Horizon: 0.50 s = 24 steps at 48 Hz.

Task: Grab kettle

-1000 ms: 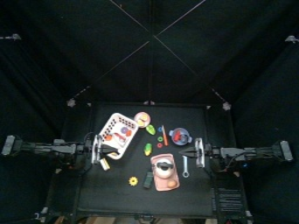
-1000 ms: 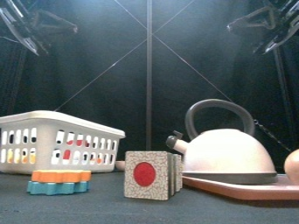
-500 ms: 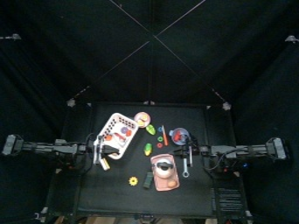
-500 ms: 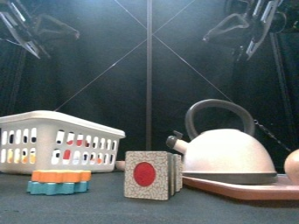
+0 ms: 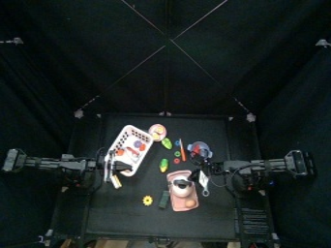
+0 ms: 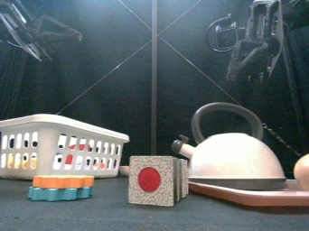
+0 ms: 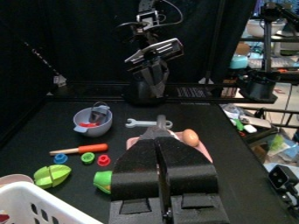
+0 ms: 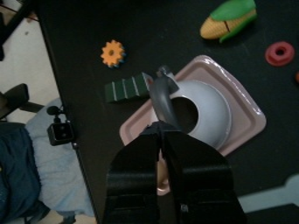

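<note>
Here, the kettle (image 6: 234,150) is seen on the pink board (image 5: 184,191), near the table's (image 5: 226,208) middle, toward 5 o'clock. The right gripper (image 8: 163,145) is held above it with jaws shut, holding nothing. The left gripper (image 7: 162,156) is also shut, at 9 o'clock by the basket (image 6: 63,144).

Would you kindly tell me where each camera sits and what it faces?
Top: high overhead, looking down at the table; both arms enter.
Front: table edge, level; kettle near, right gripper hangs above.
Left wrist: over the shut left gripper, facing the right arm.
Right wrist: above the kettle, looking down; jaws shut.
Kettle shows in all.
</note>
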### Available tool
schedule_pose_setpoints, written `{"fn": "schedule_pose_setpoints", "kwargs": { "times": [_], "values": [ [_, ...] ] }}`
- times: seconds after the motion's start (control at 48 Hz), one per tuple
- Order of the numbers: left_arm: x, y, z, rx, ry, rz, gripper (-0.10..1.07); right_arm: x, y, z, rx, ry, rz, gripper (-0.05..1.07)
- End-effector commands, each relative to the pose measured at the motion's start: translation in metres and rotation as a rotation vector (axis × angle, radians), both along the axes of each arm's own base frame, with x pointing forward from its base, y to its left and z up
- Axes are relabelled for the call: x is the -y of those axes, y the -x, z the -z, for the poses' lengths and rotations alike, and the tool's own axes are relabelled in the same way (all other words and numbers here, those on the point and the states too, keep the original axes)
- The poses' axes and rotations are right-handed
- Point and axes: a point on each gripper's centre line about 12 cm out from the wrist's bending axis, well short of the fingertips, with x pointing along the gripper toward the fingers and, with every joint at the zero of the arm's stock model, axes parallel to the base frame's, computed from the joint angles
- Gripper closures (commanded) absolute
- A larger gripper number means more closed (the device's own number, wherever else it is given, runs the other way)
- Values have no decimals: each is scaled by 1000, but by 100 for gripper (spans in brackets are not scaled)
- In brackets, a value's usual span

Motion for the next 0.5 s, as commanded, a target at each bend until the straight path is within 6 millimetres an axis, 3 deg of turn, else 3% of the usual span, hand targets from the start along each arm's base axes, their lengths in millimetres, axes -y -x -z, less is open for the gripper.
{"fn": "schedule_pose_setpoints", "kwargs": {
  "times": [0.0,0.188,0.479],
  "values": [
    [0,-1,-5,14,0,0,96,2,-4,-14,-14,18,17,93],
    [0,-1,-3,9,2,-2,96,5,-6,-24,-46,98,63,93],
    [-1,-1,-2,6,9,-5,96,-31,-20,-16,-44,219,-21,91]
  ]
}}
